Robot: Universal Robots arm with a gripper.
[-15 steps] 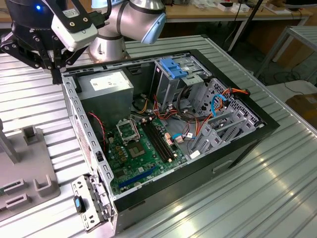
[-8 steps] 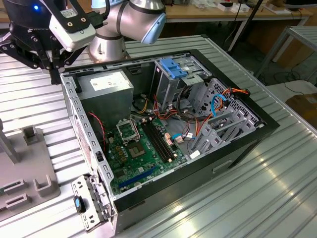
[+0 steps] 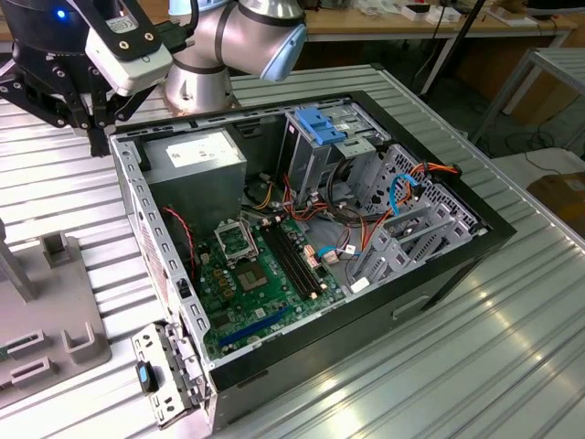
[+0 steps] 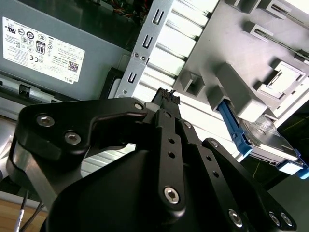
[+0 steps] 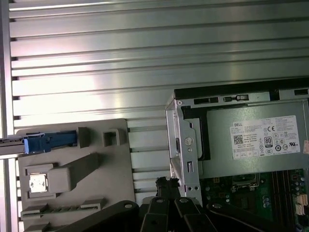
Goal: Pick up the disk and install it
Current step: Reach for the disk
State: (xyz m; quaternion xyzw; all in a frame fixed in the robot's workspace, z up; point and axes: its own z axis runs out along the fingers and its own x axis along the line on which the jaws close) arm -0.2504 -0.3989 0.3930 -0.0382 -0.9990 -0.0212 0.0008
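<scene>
The gripper (image 4: 164, 96), its jaws drawn together on nothing in the second wrist view, hangs above the ribbed metal table (image 3: 512, 366) at the exterior view's far left. It is just outside the corner of the open computer case (image 3: 475, 247) that holds the power supply (image 3: 196, 160). The disk (image 4: 264, 139), edged with blue rails, sits apart from it in the grey fixture (image 5: 106, 179) on the table beside the case.

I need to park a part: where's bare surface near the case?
Bare ribbed table at the exterior view's right of the computer case; another wide stretch beyond the grey fixture in the first wrist view. Only a narrow strip between them. Crowded: cables inside the case; the fixture holds the disk.
</scene>
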